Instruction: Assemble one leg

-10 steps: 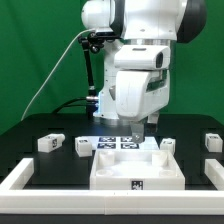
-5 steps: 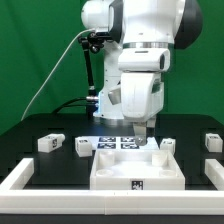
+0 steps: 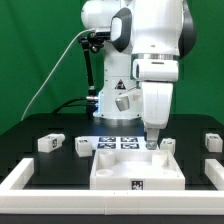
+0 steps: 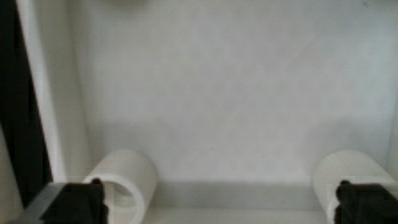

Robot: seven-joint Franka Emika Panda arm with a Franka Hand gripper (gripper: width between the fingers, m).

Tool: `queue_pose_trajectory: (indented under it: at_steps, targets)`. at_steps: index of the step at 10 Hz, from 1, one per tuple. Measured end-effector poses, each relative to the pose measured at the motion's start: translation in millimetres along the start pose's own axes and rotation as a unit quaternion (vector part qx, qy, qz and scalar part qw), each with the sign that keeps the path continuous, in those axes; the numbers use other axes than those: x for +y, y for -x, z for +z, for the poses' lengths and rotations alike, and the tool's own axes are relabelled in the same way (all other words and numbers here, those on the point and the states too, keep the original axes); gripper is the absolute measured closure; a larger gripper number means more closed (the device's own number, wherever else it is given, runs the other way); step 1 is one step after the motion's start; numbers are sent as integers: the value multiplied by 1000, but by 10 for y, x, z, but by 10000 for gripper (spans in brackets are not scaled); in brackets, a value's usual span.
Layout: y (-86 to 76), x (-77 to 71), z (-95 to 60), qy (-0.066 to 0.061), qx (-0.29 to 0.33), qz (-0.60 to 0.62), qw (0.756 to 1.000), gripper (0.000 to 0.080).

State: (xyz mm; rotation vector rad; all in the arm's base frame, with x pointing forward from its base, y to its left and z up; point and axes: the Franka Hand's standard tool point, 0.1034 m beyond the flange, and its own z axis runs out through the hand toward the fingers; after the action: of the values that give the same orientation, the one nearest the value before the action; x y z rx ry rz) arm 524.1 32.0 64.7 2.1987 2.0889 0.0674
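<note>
A small white tagged leg (image 3: 168, 146) lies on the black tabletop (image 3: 30, 158), just beside the rear corner of the large white tray-like panel (image 3: 115, 178) on the exterior view's right. Three matching legs lie apart from it: a second leg (image 3: 84, 147) near the panel's opposite rear corner, a third leg (image 3: 47, 143) farther toward the exterior view's left, and a fourth leg (image 3: 212, 142) at the far right. None is held. The white robot arm (image 3: 150, 40) points straight down, its jaws low over the panel's rear edge, between the marker board (image 3: 118, 141) and the nearest leg. In the wrist view the two fingers (image 4: 118, 185) stand spread wide, with a hollow white corner post of the panel partly between them, beside the left finger. Whether the tips touch the panel cannot be told. A white raised border (image 3: 20, 180) frames the tabletop's front, before a green backdrop (image 3: 30, 50).
</note>
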Motion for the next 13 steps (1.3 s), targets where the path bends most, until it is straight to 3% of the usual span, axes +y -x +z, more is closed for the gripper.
queue_pose_trajectory:
  at_steps: [3,4,5,6,8,11,13]
  targets:
    - [3,-6,5,-1,0,0,1000,150]
    - [10,-65,29,4,3,-7,1000,150]
    - [74,-288,77,8,11,-27,1000,150]
    - [159,-487,120,-1,12,-30,999,150]
    - [247,-655,225,-11,15,-20,1000,150]
    - [232,-812,452,-25,23,-14,999,150]
    - [155,-815,500,-26,25,-2,999,150]
